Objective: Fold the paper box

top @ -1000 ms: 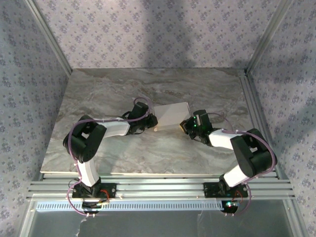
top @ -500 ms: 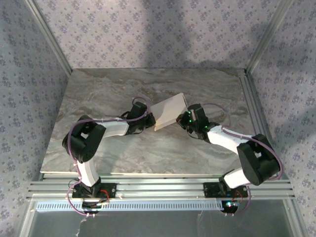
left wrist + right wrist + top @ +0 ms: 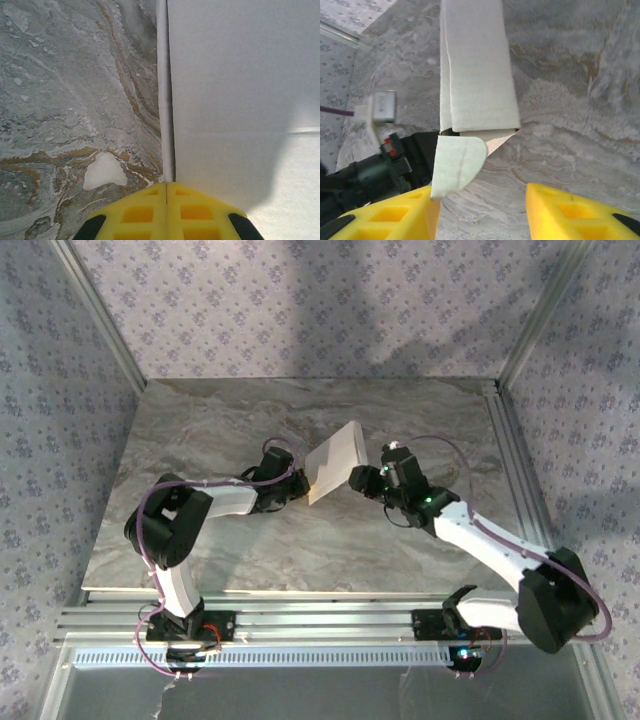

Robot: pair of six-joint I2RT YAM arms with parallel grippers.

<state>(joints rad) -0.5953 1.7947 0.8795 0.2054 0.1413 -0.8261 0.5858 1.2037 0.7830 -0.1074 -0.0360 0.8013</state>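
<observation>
1. From the left wrist, the paper box (image 3: 240, 100) runs off the top and right edges, so its far end is cut away.
2. The left gripper (image 3: 166, 186) is cropped at the bottom (just its yellow tips in frame), and the box's edge vanishes between them.
3. From the right wrist, the right gripper (image 3: 482, 210) is cropped below, and the left arm (image 3: 370, 175) is blurred.
4. From above, the box's tabs are probably too small to tell.

One camera looks down from high up behind the arms (image 3: 235, 500) at the whole table (image 3: 330, 550). Each wrist camera sits very close to the paper box (image 3: 335, 458), which all three see.
</observation>
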